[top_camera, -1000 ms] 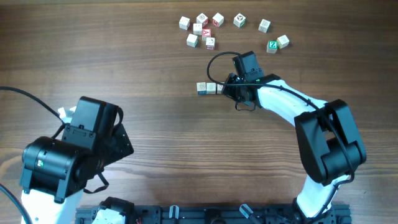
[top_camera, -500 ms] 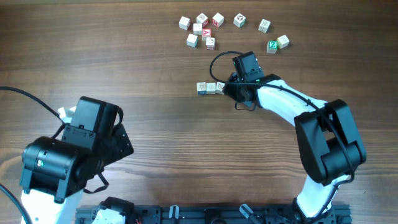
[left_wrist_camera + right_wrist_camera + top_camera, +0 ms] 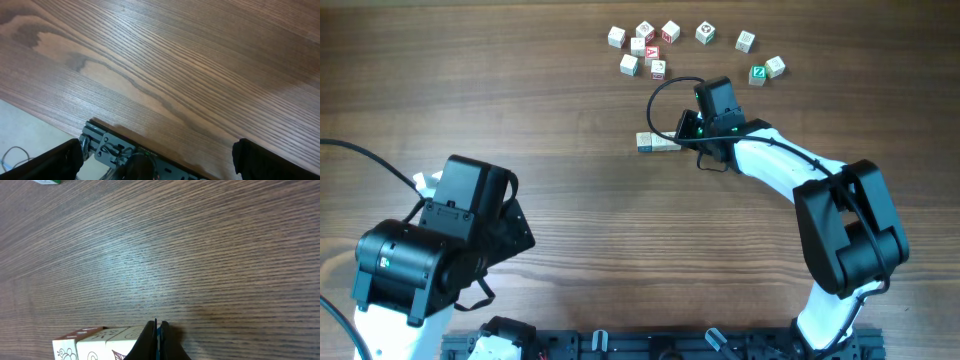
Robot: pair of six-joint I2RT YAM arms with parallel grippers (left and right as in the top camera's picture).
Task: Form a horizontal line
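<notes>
My right pincer (image 3: 158,339) is pressed together, empty, tips right beside the row (image 3: 658,142) mid-surface. The left pincer (image 3: 155,155) looks spread, though barely in view. Risk: a sideways nudge from those closed tips could knock the end cube crooked.

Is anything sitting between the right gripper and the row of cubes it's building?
Nothing visible. The right gripper, fingers shut together, sits right at the right end of the row of cubes. The wrist view shows the row's cubes and bare table around it. The loose cubes lie farther back, well clear.
</notes>
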